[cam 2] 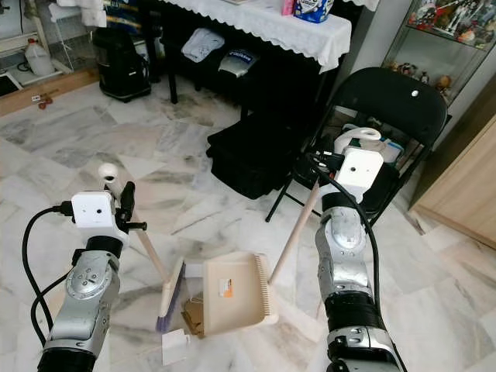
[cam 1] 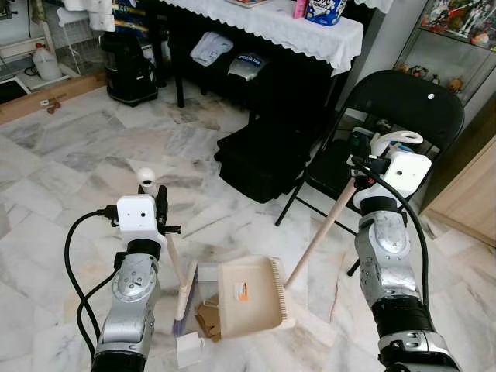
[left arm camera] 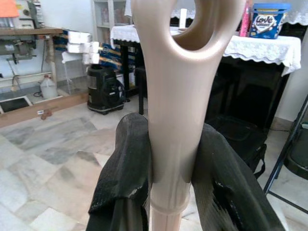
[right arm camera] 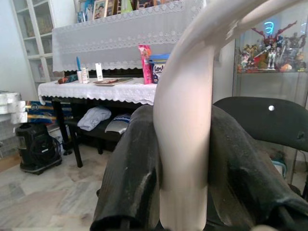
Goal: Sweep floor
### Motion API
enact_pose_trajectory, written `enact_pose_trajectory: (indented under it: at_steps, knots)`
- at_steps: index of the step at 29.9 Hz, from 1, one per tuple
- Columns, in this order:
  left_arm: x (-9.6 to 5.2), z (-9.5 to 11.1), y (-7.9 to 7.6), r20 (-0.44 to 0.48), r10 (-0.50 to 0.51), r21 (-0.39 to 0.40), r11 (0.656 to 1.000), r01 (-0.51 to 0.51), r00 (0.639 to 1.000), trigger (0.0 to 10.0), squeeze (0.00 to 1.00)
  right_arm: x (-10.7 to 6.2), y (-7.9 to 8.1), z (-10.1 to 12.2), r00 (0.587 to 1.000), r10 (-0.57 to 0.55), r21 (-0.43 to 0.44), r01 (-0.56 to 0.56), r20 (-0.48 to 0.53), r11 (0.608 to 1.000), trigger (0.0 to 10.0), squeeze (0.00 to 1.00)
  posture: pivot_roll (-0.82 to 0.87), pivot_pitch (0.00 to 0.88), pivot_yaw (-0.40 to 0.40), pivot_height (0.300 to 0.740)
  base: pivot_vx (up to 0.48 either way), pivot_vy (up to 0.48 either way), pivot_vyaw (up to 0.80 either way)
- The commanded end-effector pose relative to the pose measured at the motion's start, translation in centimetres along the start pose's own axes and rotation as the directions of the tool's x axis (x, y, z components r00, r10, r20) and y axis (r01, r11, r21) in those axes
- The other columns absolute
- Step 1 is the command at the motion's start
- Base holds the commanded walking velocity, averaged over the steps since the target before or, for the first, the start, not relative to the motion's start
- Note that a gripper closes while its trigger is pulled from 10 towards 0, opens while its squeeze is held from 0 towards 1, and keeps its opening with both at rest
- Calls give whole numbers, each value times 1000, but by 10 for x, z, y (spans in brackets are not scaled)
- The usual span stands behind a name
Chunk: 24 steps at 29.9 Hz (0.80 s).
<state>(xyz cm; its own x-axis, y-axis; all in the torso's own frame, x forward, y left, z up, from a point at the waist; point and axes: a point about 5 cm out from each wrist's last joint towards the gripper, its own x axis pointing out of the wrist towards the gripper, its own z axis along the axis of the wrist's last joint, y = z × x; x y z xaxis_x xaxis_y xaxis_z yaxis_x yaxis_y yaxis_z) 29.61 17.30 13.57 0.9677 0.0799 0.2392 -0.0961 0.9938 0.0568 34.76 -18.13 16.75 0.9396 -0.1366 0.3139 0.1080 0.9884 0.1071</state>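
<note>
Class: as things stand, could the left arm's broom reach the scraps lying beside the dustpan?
Probably yes: the left gripper holds the broom, its bristles already beside the scraps at the dustpan, nothing between.

Head cameras are looking down at the near floor (cam 1: pixel 70 155); wrist cameras are facing the far table (left arm camera: pixel 262 45) close along handles.

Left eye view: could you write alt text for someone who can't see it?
Two silver robot arms work on a marble floor: the left gripper holds a broom, the right gripper a beige dustpan, with cardboard scraps between them. Behind stand a black folding chair and a cloth-covered table.
</note>
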Motion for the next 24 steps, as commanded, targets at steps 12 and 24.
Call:
enact_pose_trajectory:
  at_steps: [12, 24]
  knots:
    - [1, 7, 1, 35, 4, 4, 1000, -4, 999, 10000, 0, 3, -4, 9, 999, -13, 3, 13, 40, 1000, 10000, 0, 87, 92, -107, 740, 0, 0, 0]
    - [1, 7, 2, 34, 7, 24, 1000, -8, 999, 10000, 0, 2, -5, 6, 999, -14, -2, 14, 29, 1000, 10000, 0, 87, 95, -109, 740, 0, -79, 0]
